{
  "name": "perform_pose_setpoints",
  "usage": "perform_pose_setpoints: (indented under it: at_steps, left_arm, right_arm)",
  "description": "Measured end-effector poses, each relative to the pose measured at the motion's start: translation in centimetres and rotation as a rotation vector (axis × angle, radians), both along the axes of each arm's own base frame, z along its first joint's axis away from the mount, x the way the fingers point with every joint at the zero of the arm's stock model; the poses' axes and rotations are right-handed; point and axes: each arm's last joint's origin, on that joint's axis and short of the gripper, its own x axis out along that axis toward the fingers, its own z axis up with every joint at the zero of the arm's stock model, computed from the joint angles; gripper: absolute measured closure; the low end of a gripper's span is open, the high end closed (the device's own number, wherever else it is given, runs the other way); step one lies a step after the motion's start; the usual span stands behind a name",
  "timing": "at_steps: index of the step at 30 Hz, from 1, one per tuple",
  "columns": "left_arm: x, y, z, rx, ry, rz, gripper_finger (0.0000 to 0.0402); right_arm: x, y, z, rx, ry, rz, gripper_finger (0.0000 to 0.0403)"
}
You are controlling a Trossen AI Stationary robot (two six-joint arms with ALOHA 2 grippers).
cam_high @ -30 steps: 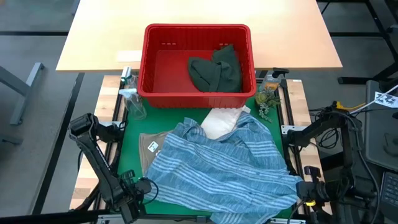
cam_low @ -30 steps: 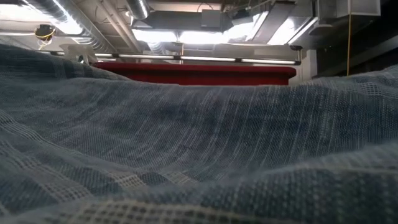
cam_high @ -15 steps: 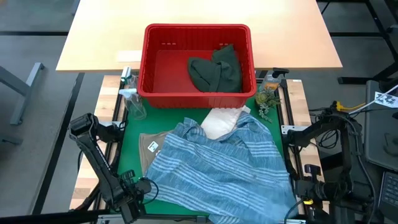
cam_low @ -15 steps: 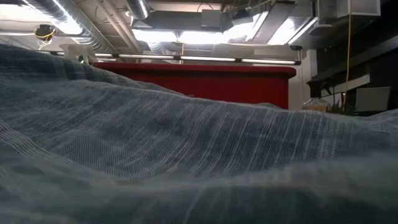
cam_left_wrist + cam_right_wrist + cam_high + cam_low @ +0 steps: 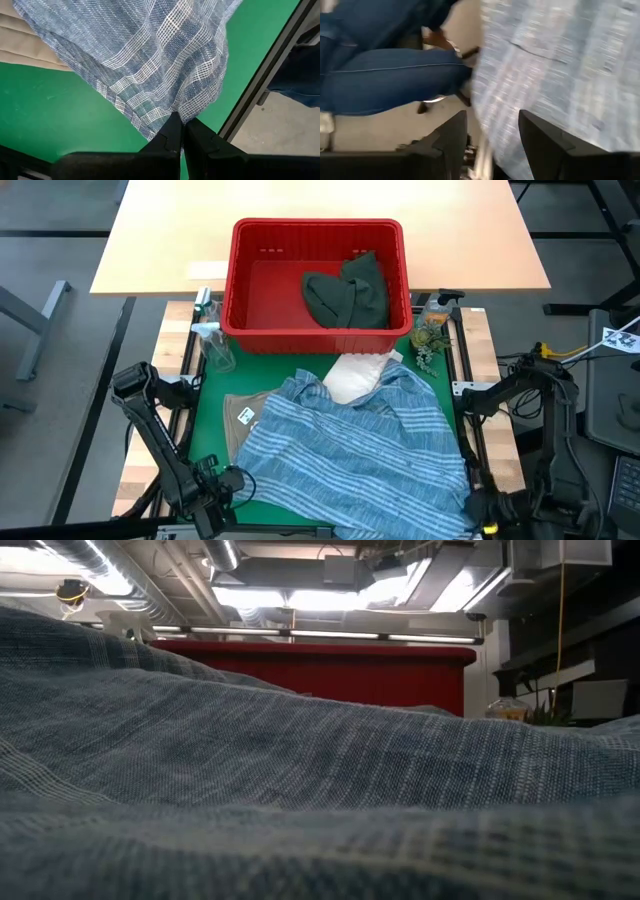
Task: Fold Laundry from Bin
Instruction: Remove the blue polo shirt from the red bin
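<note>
Striped shirt (image 5: pixel 350 455) spread over green mat (image 5: pixel 215 395); left gripper (image 5: pixel 181 131) pinches its corner, right gripper (image 5: pixel 490 135) parted, empty; jeans-clad person (image 5: pixel 385 75) beside table.

1. We see the high view evenly and brightly lit, with only soft shadows inside the red bin (image 5: pixel 318 280).
2. In the low view, ceiling lights (image 5: pixel 300 595) glare white, and the striped shirt (image 5: pixel 300 790) nearest the lens is out of focus.
3. Our left wrist view is sharp and bright.
4. Our right wrist view is smeared with motion blur across the shirt.
</note>
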Motion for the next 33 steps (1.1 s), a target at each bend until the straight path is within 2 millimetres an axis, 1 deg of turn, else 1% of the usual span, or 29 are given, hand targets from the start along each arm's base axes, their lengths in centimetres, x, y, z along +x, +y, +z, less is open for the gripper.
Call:
perform_pose_setpoints:
  at_steps: [4, 8, 13, 15, 18, 20, 25, 30, 33]
  left_arm:
    - [0.1, -0.1, 0.0, -0.014, -0.01, 0.0, 0.0401]
    - [0.1, -0.1, 0.0, -0.013, -0.009, 0.0, 0.0401]
    - [0.1, -0.1, 0.0, -0.013, -0.01, -0.001, 0.0401]
    - [0.1, -0.1, 0.0, -0.013, -0.01, -0.001, 0.0401]
    - [0.1, -0.1, 0.0, -0.013, -0.01, -0.001, 0.0401]
    - [0.1, -0.1, 0.0, -0.013, -0.01, -0.001, 0.0401]
    - [0.1, -0.1, 0.0, -0.013, -0.01, -0.001, 0.0401]
    - [0.1, -0.1, 0.0, -0.013, -0.011, -0.001, 0.0401]
    - [0.1, -0.1, 0.0, -0.013, -0.011, -0.001, 0.0401]
  right_arm:
    - [0.4, 1.3, -1.3, 0.092, -0.061, 0.05, 0.0225]
    - [0.8, 2.3, -2.8, 0.198, -0.124, 0.034, 0.0226]
    - [1.0, 3.1, -5.0, 0.338, -0.177, 0.021, 0.0226]
    - [1.1, 3.3, -6.1, 0.363, -0.188, 0.024, 0.0226]
    - [1.6, 3.3, -7.7, 0.329, -0.204, 0.041, 0.0226]
    - [2.1, 3.4, -8.8, 0.291, -0.182, 0.073, 0.0226]
    - [3.9, 3.5, -10.7, 0.21, -0.139, 0.183, 0.0226]
    - [5.3, 3.6, -12.4, 0.184, -0.048, 0.296, 0.0226]
    - [5.9, 3.5, -13.5, 0.16, 0.007, 0.309, 0.0226]
